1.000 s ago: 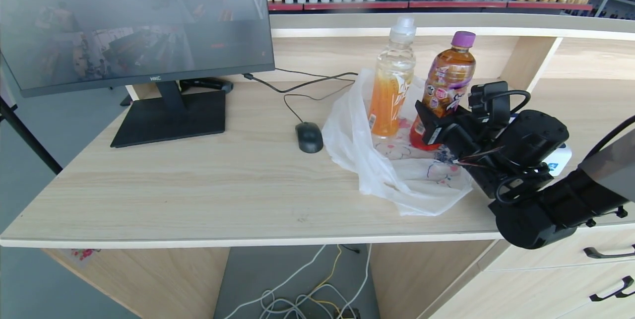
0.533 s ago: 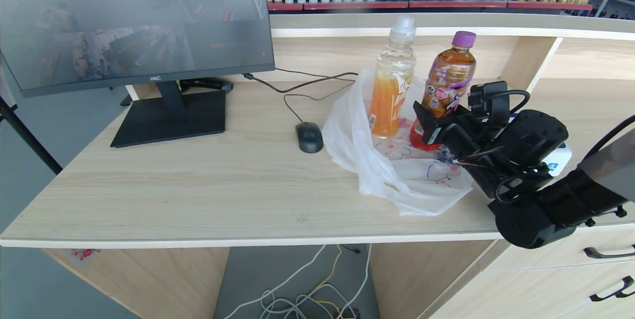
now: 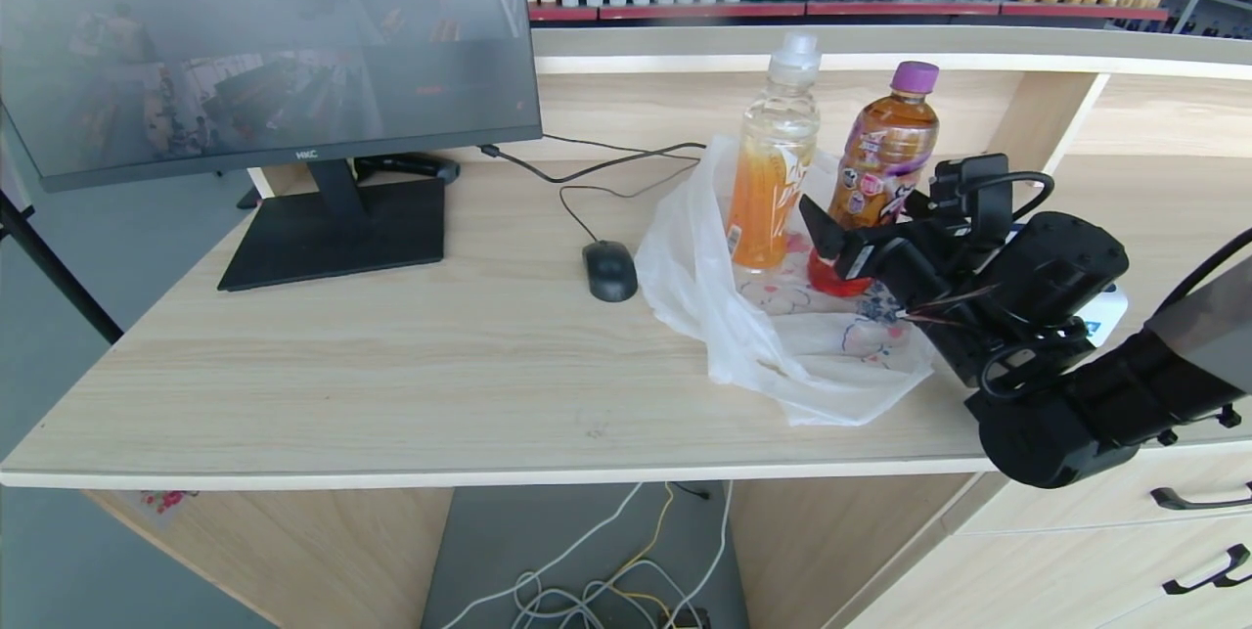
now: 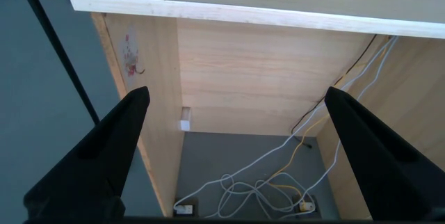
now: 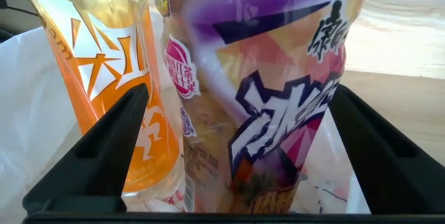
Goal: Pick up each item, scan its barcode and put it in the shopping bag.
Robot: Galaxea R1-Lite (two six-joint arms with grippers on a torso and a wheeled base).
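Nearby, orange bottle (image 3: 773,179), mouse (image 3: 609,270), monitor (image 3: 264,42)

Shopping bag (image 3: 773,355): thin translucent wht plastic, crinkled, glossy.
Orange-label bottle (image 3: 773,169), purple-cap bottle (image 3: 885,159): clear plastic, glossy labels.
Counter (image 3: 391,365): pale wood-grain, smooth, matt.
Monitor (image 3: 264,42): glossy dark screen; matt blk stand (image 3: 333,233).

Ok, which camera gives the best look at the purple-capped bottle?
The head view: the purple-capped bottle stands upright there, visible from its cap almost to its base. The right wrist view gives a close-up of its label inside the open right gripper. The left wrist view looks under the table.
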